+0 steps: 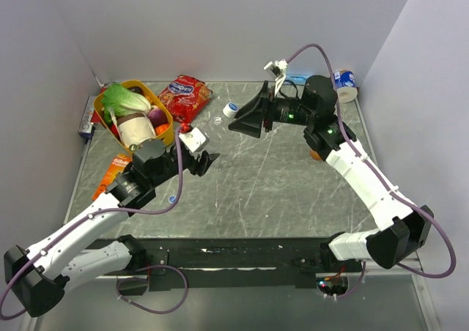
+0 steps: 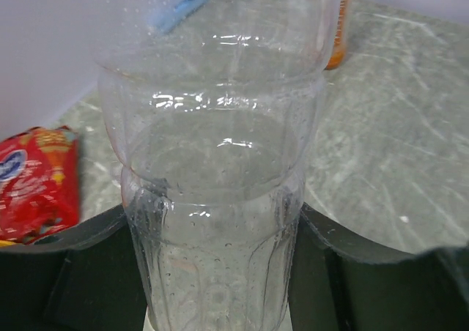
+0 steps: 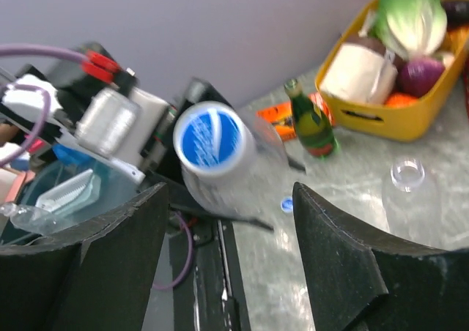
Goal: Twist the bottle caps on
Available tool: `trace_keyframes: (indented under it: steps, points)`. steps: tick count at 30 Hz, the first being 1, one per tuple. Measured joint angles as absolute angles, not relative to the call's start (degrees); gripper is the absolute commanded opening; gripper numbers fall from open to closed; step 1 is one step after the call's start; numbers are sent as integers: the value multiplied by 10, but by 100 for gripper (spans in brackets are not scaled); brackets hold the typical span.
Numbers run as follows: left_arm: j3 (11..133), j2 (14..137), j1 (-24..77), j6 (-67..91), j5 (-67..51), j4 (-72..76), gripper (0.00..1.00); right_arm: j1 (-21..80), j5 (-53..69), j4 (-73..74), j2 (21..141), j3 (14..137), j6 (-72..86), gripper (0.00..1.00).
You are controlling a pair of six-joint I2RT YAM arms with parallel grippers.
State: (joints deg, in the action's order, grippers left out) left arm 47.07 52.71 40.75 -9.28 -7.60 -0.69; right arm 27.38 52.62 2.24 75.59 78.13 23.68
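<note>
The left gripper (image 2: 220,232) is clamped on the lower body of a clear bottle (image 2: 220,162). The bottle's long axis runs crosswise to the jaws and its mouth is capped. A loose blue cap (image 1: 171,198) lies on the table (image 1: 278,192) just beside the left forearm, touching no bottle.

Further right, a capped bottle (image 1: 230,110) sits just left of the right gripper (image 1: 245,117). This is the bottle the left gripper holds.

The right gripper has its jaws spread wide and grips nothing. In the right wrist view the fitted cap (image 3: 211,139) shows between the open jaws with its top face turned towards them. The bottle's long axis therefore appears to run roughly along the approach line.

The right arm is the nearer. The likely next move is to advance, close on the fitted cap and rotate.
</note>
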Motion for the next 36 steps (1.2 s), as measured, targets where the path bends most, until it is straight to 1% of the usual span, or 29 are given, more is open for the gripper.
trace_keyframes:
  steps: [2, 3, 6, 7, 9, 10, 11, 12, 13, 15, 18, 22, 26, 29, 36]
  points:
    - [472, 531, 406, -84, -93, -7, 1, 274, 531, -3, 760, 787, 251, 70]
    - [472, 534, 405, -79, -104, -7, 1, 274, 532, -14, 762, 790, 256, 67]
    - [474, 539, 404, -74, -124, -7, 1, 277, 533, -33, 771, 800, 262, 51]
    - [476, 542, 404, -72, -128, -7, 1, 279, 532, -37, 775, 802, 263, 41]
    - [480, 545, 404, -66, -132, -10, 1, 283, 529, -40, 783, 807, 259, 29]
    - [480, 547, 402, -62, -132, -11, 9, 286, 520, -41, 787, 809, 250, 18]
    - [480, 548, 399, -59, -133, -11, 35, 289, 515, -42, 788, 811, 243, 15]
    - [480, 549, 397, -57, -132, -12, 87, 293, 506, -38, 791, 813, 238, 12]
    - [480, 550, 397, -54, -132, -12, 96, 295, 498, -29, 792, 818, 231, 10]
    - [480, 551, 396, -55, -133, -11, 96, 305, 475, -4, 795, 833, 202, 8]
    - [480, 550, 397, -64, -131, -16, 96, 312, 444, 44, 798, 855, 150, 7]
    - [475, 531, 388, -97, -121, -43, 96, 292, 416, 93, 793, 860, 67, 6]
    - [452, 484, 371, -126, -122, -92, 96, 236, 345, 90, 786, 822, -43, 4]
    - [451, 477, 346, -138, -128, -118, 96, 200, 304, 82, 786, 786, -93, 4]
    - [451, 495, 303, -141, -147, -134, 96, 186, 266, 57, 796, 739, -151, 2]
